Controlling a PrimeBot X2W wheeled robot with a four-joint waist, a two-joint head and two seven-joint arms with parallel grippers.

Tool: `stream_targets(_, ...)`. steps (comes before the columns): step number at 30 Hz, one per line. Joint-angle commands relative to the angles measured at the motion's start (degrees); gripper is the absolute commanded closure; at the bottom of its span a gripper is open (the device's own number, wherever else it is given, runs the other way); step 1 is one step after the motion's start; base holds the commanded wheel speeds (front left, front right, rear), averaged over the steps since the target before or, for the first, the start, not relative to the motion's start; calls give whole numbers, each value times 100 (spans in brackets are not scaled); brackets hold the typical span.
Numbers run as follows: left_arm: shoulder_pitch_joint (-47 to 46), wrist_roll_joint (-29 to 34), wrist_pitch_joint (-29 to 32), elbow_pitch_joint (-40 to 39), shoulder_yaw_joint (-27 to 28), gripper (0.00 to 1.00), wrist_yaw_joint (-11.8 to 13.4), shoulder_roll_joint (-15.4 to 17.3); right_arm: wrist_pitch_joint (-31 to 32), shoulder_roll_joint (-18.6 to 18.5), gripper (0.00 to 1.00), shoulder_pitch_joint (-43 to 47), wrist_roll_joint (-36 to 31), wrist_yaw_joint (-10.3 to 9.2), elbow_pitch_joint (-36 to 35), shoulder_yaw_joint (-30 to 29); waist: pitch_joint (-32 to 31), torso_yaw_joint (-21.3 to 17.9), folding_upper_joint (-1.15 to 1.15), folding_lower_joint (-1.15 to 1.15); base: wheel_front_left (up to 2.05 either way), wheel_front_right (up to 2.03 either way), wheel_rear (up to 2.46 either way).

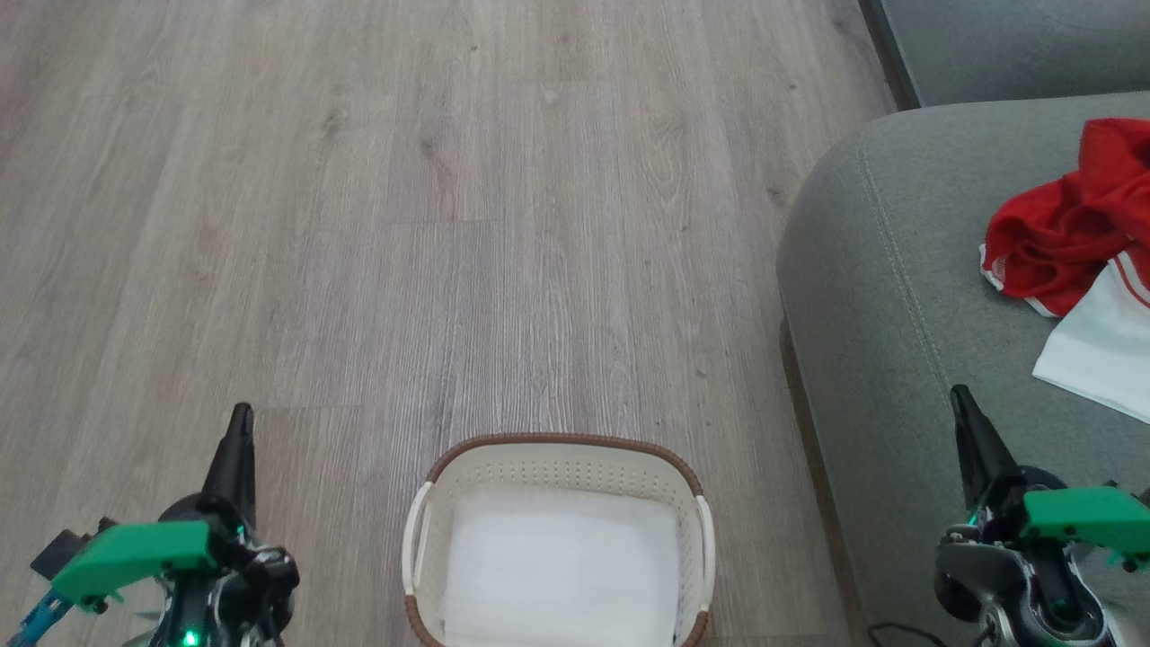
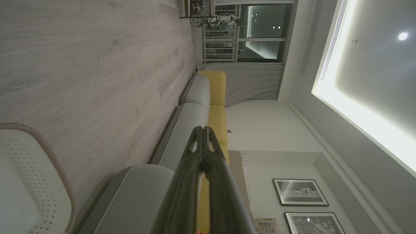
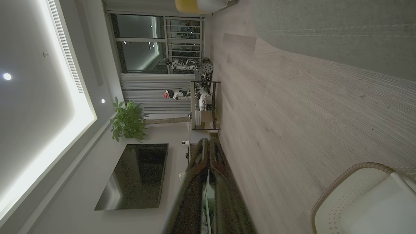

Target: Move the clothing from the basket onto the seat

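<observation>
Crumpled red clothing with white trim lies on the grey-green seat at the right, a white garment with red stripes beside it. The cream basket with a brown rim stands on the floor at bottom centre and holds a flat white sheet. My left gripper hangs shut and empty left of the basket. My right gripper is shut and empty above the seat's front part. The wrist views show the shut left gripper and shut right gripper, each with the basket at a corner.
Pale wood-plank floor stretches ahead and to the left. A further grey cushion lies beyond the seat. A long sofa with yellow backs, a dark TV, a plant and a shelf stand farther off.
</observation>
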Motion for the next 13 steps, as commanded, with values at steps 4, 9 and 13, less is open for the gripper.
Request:
stream_targets(4, -281, -15, 44, -207, 209, 100, -37, 45, 43, 36, 100, -295, -4, -1, -185, 93, 0, 0, 0, 0, 0, 0, 0)
stream_targets(9, -281, -15, 44, -207, 209, 100, -37, 45, 45, 38, 100, -295, -6, -1, -185, 90, 0, 0, 0, 0, 0, 0, 0)
stream_targets(13, -281, -15, 44, -207, 209, 100, -37, 45, 47, 39, 100, -295, -7, -1, -185, 88, 0, 0, 0, 0, 0, 0, 0)
